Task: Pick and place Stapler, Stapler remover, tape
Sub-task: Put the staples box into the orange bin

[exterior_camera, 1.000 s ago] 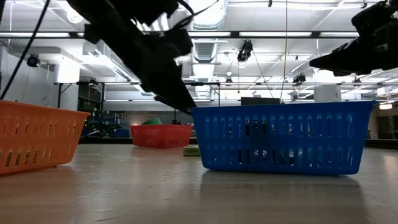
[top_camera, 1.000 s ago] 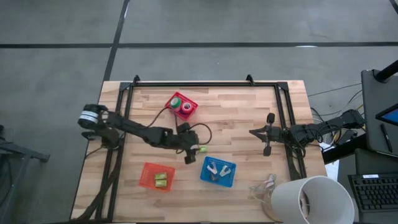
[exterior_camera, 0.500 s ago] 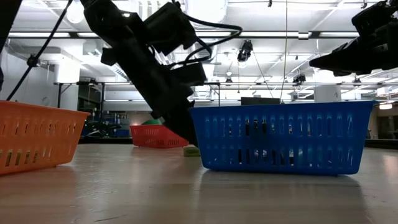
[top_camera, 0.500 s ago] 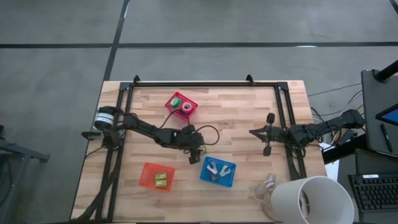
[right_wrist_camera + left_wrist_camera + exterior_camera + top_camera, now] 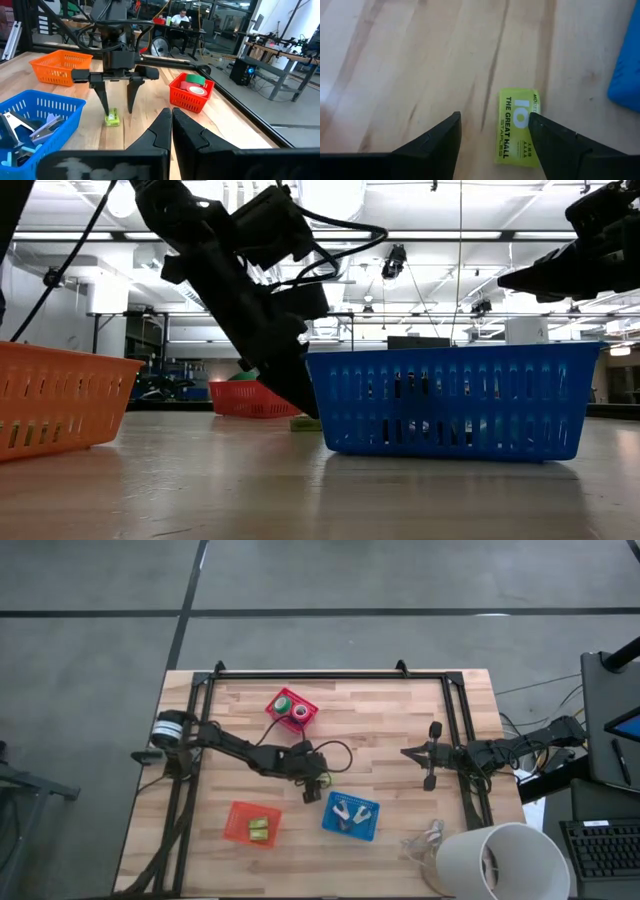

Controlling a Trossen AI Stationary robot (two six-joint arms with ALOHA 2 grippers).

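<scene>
The left gripper (image 5: 318, 783) hangs low mid-table, fingers (image 5: 435, 145) spread wide over a yellow staple box (image 5: 518, 126), which lies on the wood just beside the blue basket (image 5: 350, 816); both tape rolls (image 5: 292, 708) sit in the red basket (image 5: 306, 722) toward the far edge; the right gripper (image 5: 408, 753) waits near the right edge, fingers pressed together.

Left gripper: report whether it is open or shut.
Open. In its wrist view the left gripper has its fingers spread apart over the yellow staple box, which lies flat on the table, not clamped.
</scene>
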